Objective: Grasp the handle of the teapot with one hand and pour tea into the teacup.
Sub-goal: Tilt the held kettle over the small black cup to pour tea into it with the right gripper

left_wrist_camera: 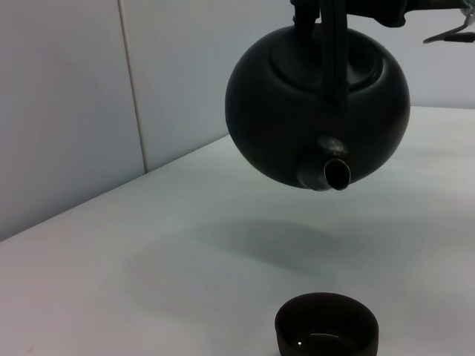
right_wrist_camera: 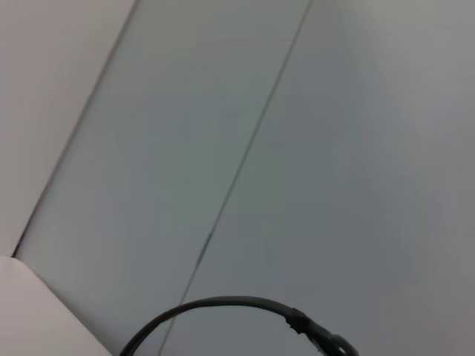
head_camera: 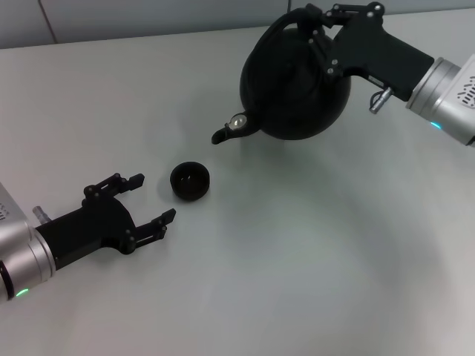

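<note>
The round black teapot (head_camera: 297,81) hangs in the air at the back right, tilted with its spout (head_camera: 223,136) pointing down and toward the left. My right gripper (head_camera: 323,35) is shut on the handle (head_camera: 276,31) at the pot's top. The small dark teacup (head_camera: 190,181) stands on the table, below and a little left of the spout. No stream shows between them. From the left wrist view, the teapot (left_wrist_camera: 297,111) hovers above and behind the teacup (left_wrist_camera: 326,330). My left gripper (head_camera: 154,197) rests open on the table just left of the cup. The right wrist view shows only the handle's arch (right_wrist_camera: 223,304).
The white table (head_camera: 297,259) runs back to a pale panelled wall (left_wrist_camera: 67,96). The teapot's shadow falls on the table to the right of the cup.
</note>
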